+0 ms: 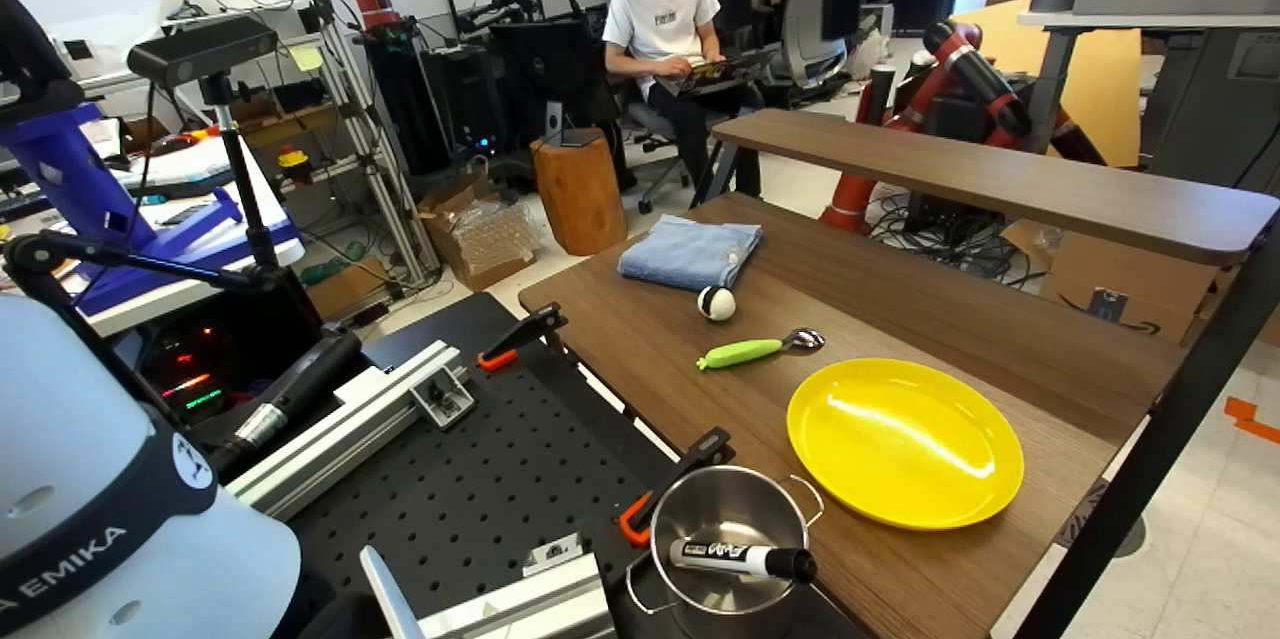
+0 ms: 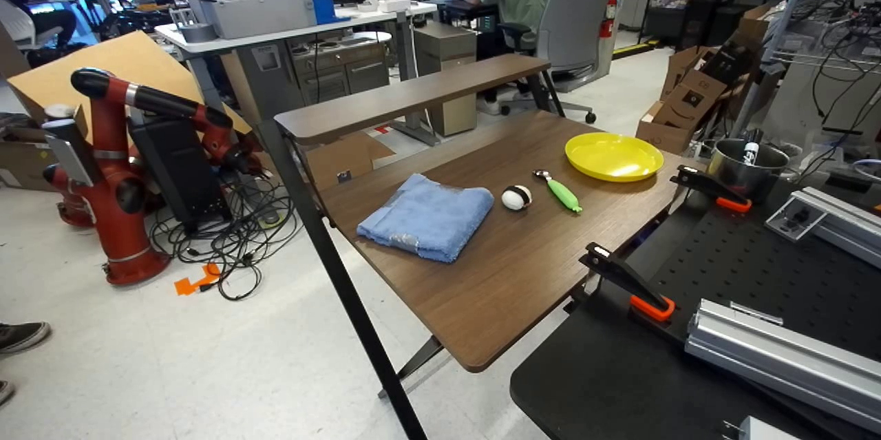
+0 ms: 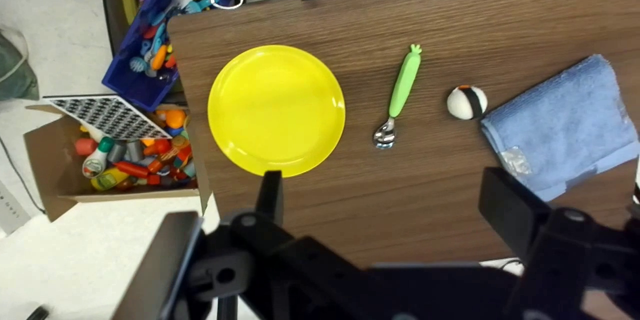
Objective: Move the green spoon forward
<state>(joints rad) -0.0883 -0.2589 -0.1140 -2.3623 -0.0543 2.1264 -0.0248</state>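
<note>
The green spoon lies flat on the wooden table, with a lime-green handle (image 1: 740, 353) and a silvery bowl end. It also shows in the other exterior picture (image 2: 564, 195) and in the wrist view (image 3: 405, 82), where the handle points up and the bowl end points down. It lies between the yellow plate (image 3: 276, 109) and the small white ball (image 3: 467, 102), touching neither. My gripper (image 3: 384, 175) is open and empty, well above the table. In the wrist view, its fingers are spread below the spoon's bowl end. Nothing hides the spoon.
A folded blue towel (image 2: 427, 216) lies beyond the ball. A metal pot (image 1: 678, 529) holding a marker stands by the table's near edge. A raised shelf (image 1: 980, 179) runs along the far side. Clamps (image 2: 626, 278) grip the near edge. Boxes of toys (image 3: 125, 195) stand beside the table.
</note>
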